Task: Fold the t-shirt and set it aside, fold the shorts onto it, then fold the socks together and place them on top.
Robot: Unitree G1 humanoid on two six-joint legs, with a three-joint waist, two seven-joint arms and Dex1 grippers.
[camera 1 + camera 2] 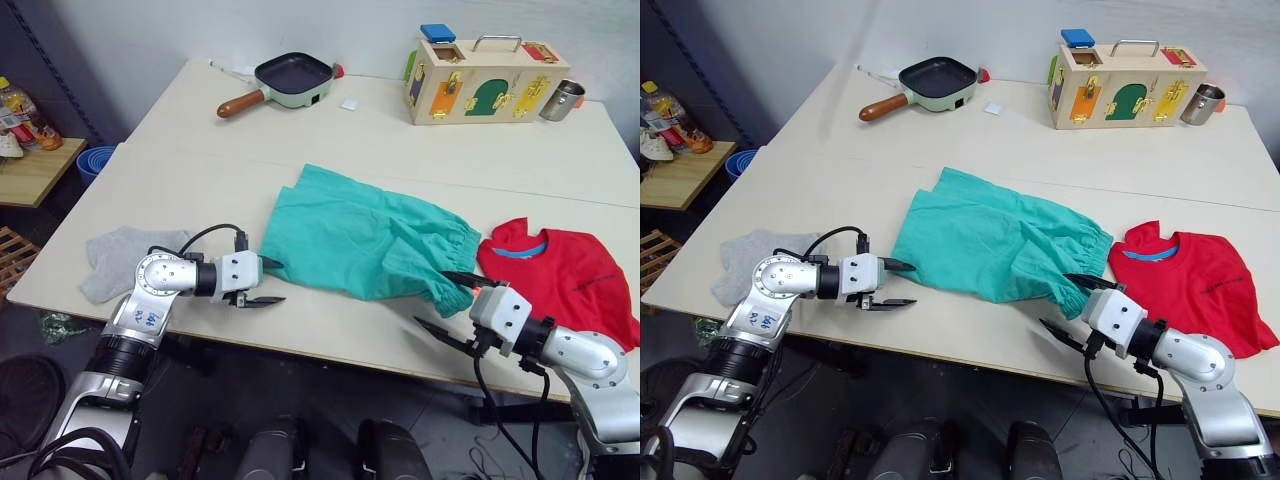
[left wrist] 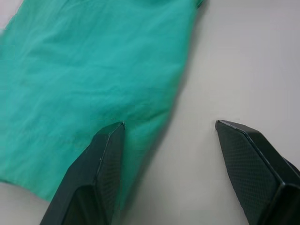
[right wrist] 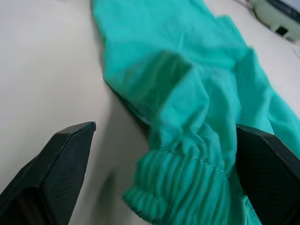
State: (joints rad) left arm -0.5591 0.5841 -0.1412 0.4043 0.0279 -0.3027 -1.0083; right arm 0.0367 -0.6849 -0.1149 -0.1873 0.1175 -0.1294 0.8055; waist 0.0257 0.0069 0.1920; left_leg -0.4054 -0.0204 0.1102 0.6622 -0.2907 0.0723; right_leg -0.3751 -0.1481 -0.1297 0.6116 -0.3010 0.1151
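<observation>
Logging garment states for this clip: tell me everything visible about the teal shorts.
The shorts are teal-green cloth, soft and creased, lying flat and unfolded mid-table. The gathered elastic waistband points toward the red t-shirt, apparently meeting its edge. The left hand, open, straddles the leg-end corner; the right hand, open, brackets the waistband. Neither has closed on the fabric.

So the desk [image 1: 330,330] had one pair of teal shorts [image 1: 350,235], one red t-shirt [image 1: 570,275], grey socks [image 1: 125,255] in one heap, one frying pan [image 1: 290,80], one wooden latch box [image 1: 485,85] and one metal cup [image 1: 563,100].
</observation>
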